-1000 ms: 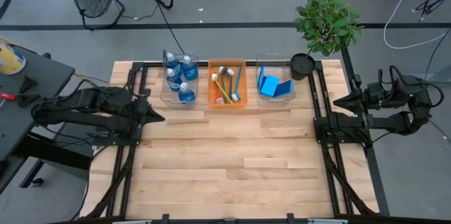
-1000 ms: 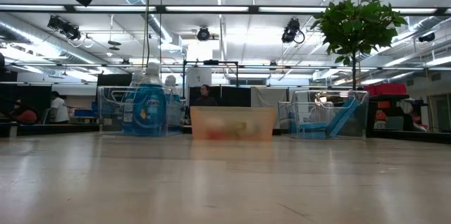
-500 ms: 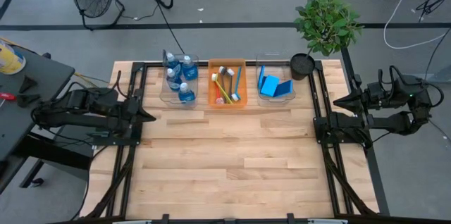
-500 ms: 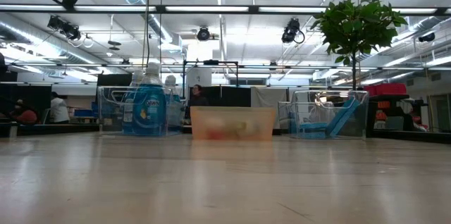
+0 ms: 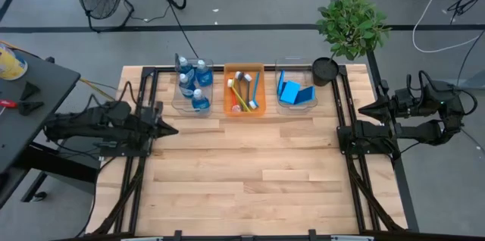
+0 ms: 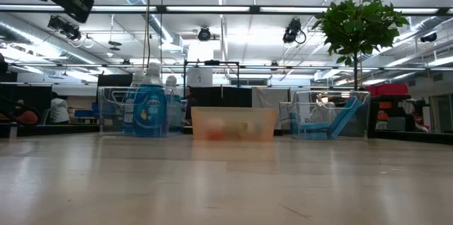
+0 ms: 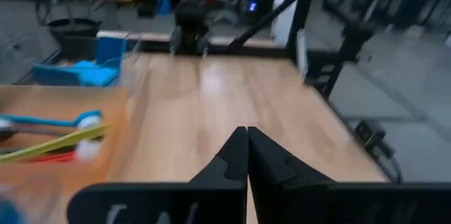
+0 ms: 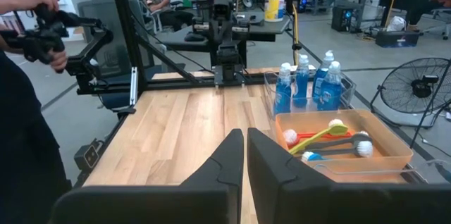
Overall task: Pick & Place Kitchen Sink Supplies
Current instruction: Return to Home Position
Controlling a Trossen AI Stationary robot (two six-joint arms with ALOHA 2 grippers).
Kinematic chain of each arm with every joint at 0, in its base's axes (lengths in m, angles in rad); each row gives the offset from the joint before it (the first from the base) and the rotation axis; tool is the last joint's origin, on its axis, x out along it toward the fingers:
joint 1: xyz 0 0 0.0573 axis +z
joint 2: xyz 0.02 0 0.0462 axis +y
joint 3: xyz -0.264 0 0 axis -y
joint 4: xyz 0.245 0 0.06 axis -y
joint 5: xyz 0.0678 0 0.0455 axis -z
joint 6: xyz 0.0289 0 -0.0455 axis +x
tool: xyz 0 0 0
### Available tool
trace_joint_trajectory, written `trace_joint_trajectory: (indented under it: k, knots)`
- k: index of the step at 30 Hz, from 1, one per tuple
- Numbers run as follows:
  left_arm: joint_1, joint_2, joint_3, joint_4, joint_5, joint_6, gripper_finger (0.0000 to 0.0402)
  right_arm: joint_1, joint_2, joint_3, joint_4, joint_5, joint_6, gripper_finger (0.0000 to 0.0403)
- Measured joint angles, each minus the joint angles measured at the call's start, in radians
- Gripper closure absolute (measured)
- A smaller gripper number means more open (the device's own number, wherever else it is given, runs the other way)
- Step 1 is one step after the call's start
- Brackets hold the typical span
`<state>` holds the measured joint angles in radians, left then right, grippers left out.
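Right arm parked at its tabletop [image 5: 242, 173] side, left arm moving at the other. The left jaws are at the left edge, pressed fully shut with nothing in them. The right jaws are at the right edge, closed to a hairline gap and also empty.

Three bins stand in a row along the far edge, between the two sets of jaws. The left clear bin [image 5: 175, 95] is near the left jaws, just ahead and to one side, and holds the dish soap bottles [image 5: 193, 83] upright. The orange bin [image 5: 244, 113] is next along, with the brushes [image 5: 242, 93] lying inside. The right clear bin [image 5: 295, 109] is nearest the right jaws but well apart from them, and holds the blue sponges [image 5: 294, 93], which lean on edge. A potted plant [image 5: 351, 25] stands just beside that bin at the far corner.
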<state>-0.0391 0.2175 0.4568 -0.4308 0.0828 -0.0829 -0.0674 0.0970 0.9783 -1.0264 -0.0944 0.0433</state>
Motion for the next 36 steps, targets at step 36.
trace_joint_trajectory:
  k: [36]
  knots:
    - [0.016, -0.024, -0.448, 0.545, 0.018, -0.036, 0.0398, 0.000, 0.000, 0.000, 0.000, 0.000, 0.000, 0.0378]
